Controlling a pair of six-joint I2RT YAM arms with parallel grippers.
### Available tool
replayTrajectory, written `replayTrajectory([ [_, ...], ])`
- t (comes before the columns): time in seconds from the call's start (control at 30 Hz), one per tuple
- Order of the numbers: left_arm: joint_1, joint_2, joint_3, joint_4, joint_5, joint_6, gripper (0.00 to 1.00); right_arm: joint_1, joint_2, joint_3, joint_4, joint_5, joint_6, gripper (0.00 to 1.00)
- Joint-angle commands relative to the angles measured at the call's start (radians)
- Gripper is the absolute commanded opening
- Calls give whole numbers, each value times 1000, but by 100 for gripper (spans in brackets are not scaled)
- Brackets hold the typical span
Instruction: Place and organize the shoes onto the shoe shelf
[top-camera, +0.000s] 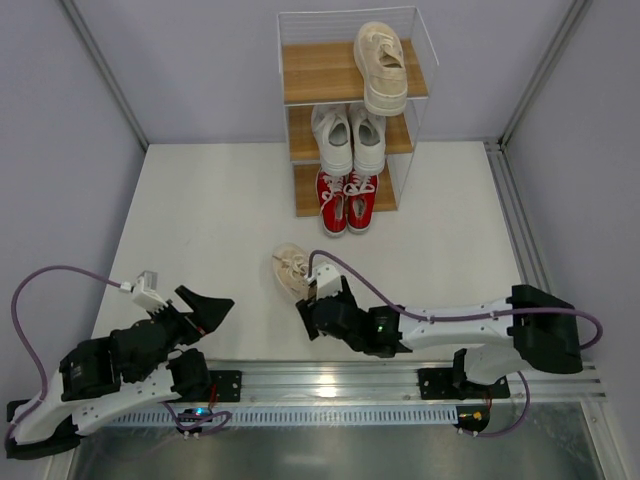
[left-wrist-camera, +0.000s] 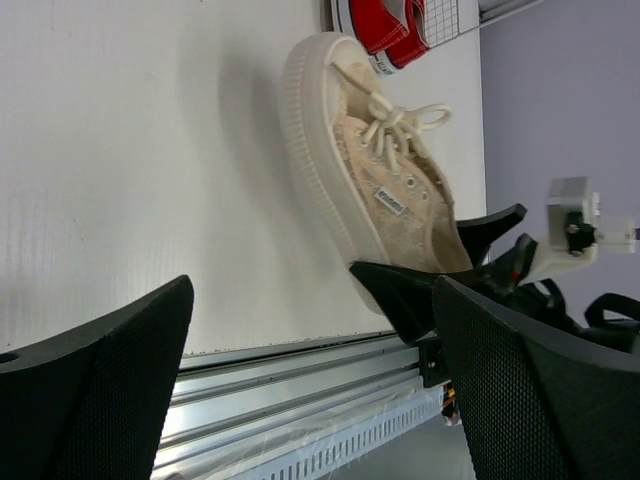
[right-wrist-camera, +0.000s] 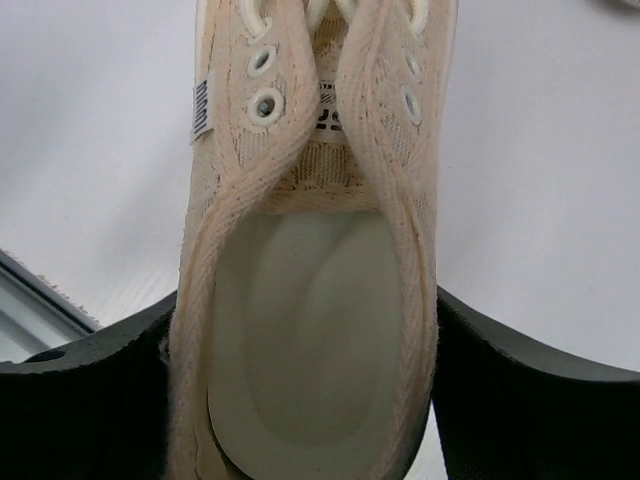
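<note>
1. Nearest me, the left gripper (top-camera: 205, 308) hangs well above the table (top-camera: 220, 220) by its own base, jaws spread wide and holding nothing.
2. Just past the rail, the right gripper (top-camera: 318, 298) has its jaws pressed against both sides of the heel of the loose beige shoe (top-camera: 292, 270), which looks like a firm grip.
3. That shoe is held just above the table, toe pointing toward the back, well apart from the rack.
4. At the back stands the shoe shelf (top-camera: 320, 70): the red pair (top-camera: 347, 200) on the bottom tier, the white pair (top-camera: 348, 135) on the middle, and the shelved beige shoe (top-camera: 381, 65) alone on the right of the top board.
5. So I judge 5 of 6 shoes done; 1 is left, for the bare left half of the top board.
</note>
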Motion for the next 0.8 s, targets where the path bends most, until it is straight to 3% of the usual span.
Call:
replayTrajectory([
  [0.0, -2, -2, 28, -9, -37, -14, 100, 5, -138, 72, -9, 56, -77, 4],
  [0.23, -2, 6, 33, 0, -42, -2, 100, 5, -293, 183, -108, 117, -194, 4],
  [0.4, -4, 24, 33, 14, -44, 13, 100, 1, -322, 432, -226, 243, -319, 4],
  [0.67, -2, 53, 28, 40, -22, 24, 100, -116, -162, 967, -415, 323, -446, 4],
  [0.77, -2, 53, 30, 32, -13, 24, 100, -215, -68, 1135, -457, 282, -481, 4],
])
